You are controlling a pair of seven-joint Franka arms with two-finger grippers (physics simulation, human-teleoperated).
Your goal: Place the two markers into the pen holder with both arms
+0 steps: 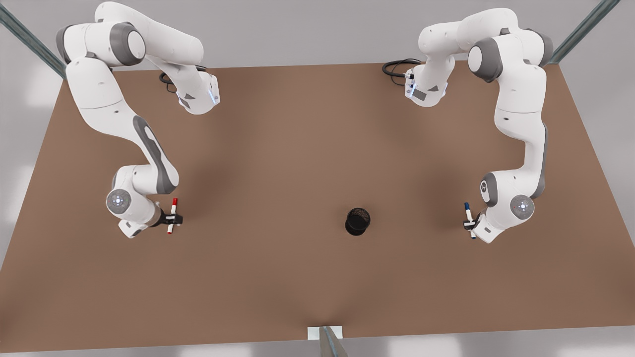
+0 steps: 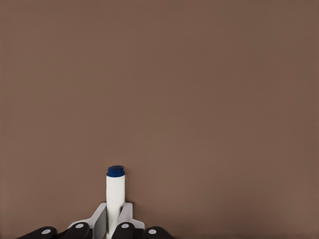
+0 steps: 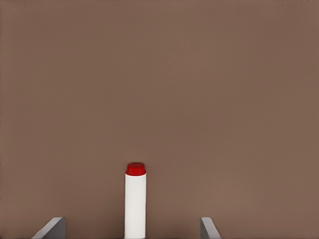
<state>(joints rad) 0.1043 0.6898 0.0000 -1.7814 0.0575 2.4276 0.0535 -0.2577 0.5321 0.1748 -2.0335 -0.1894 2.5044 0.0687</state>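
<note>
Pen holder (image 1: pixel 357 221) between left hand (image 1: pixel 469 224), right hand (image 1: pixel 174 218)

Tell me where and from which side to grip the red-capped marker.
Grip the red-capped marker across the middle of its white barrel, one finger on each long side. It lies flat on the table, so come from above. The right gripper already straddles it, open; the left gripper is shut on the blue-capped marker.

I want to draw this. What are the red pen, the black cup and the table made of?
The red-capped marker looks like smooth plastic: a plain white barrel with a glossy red end. The pen holder seems to be dark metal mesh, though its fine texture is hard to make out, so it could be plastic. The table looks like matte brown board, flat and without shine or grain.
</note>
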